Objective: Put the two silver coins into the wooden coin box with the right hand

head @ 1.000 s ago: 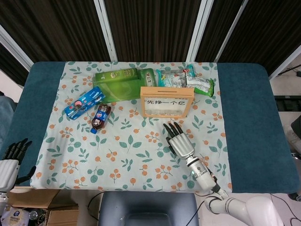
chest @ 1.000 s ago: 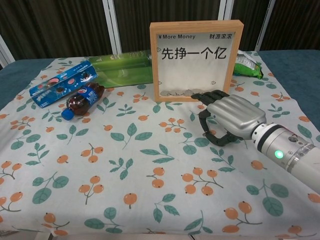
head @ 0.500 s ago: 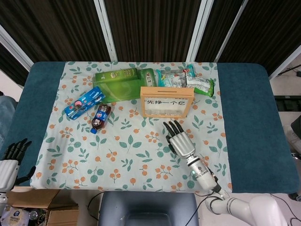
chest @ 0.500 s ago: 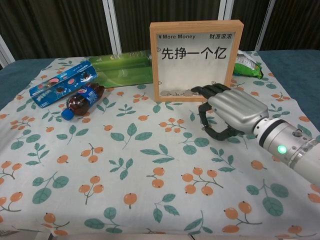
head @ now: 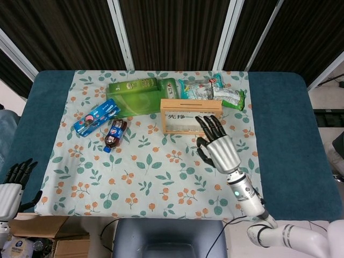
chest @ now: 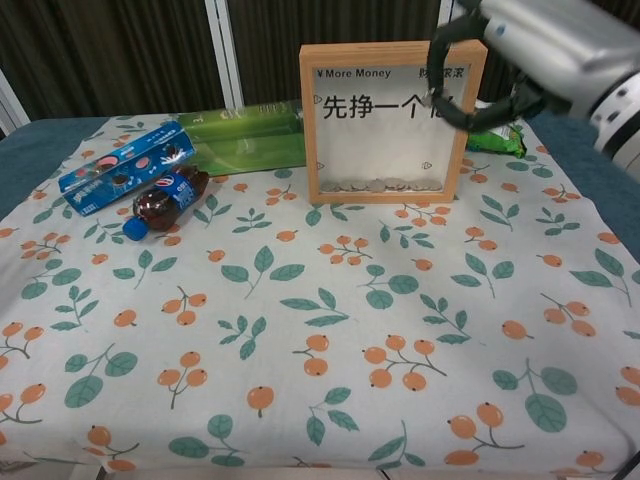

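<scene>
The right robot hand (head: 220, 146) has lifted off the worktop (head: 279, 140) toward the wooden coin box (head: 191, 115), fingers partly curled and empty, so no silver coin is in its grasp.

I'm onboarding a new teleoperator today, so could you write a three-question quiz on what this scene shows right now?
1. True or false: the cola bottle stands upright.
2. Which hand is raised in front of the wooden coin box: A left, B right?
3. Fill in: coins lie at the ___ of the box, behind its clear front.

Key: 1 false, it lies on its side; 2 B; 3 bottom.
</scene>
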